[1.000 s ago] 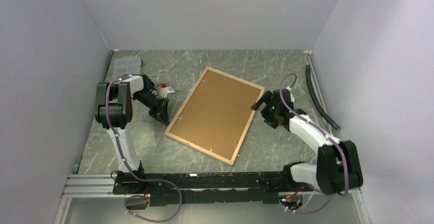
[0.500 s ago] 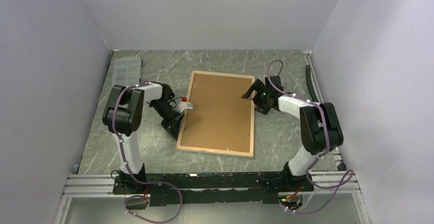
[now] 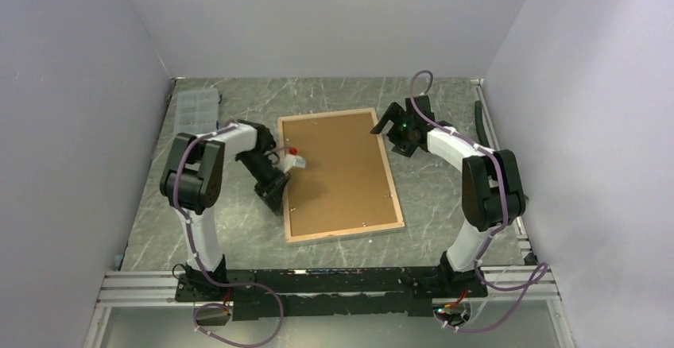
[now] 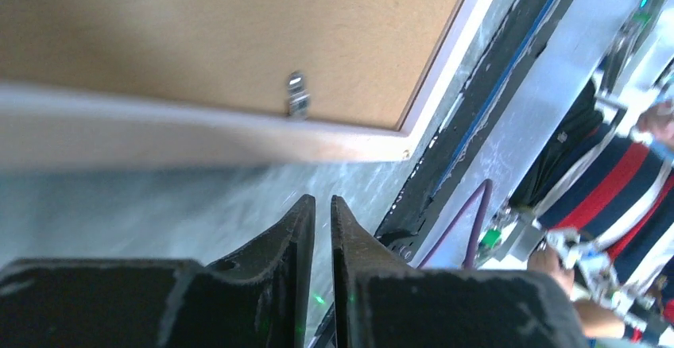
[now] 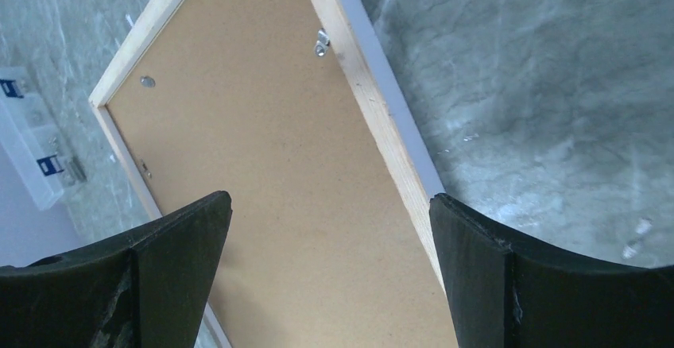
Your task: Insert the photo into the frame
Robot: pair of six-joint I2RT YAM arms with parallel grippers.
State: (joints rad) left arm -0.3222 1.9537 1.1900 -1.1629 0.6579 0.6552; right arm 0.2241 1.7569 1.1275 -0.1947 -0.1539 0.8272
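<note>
The frame (image 5: 373,117) lies back-up at centre, backing board (image 5: 262,165) seated; the photo is out of sight. At its 9 o'clock edge the left gripper (image 4: 322,201) is clenched empty; at 1 o'clock the right gripper (image 5: 327,201) gapes. Step: squaring the frame. Next, probably: freeing the clips (image 4: 296,105).

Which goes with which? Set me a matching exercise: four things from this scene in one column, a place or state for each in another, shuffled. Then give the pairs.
Things
1. left gripper
2. right gripper
3. frame
4. clear plastic box

Places and states
a. at the far left corner of the table
b. open wide
c. lying flat, back side up
d. shut, holding nothing

Pairs: 1-d, 2-b, 3-c, 4-a
</note>
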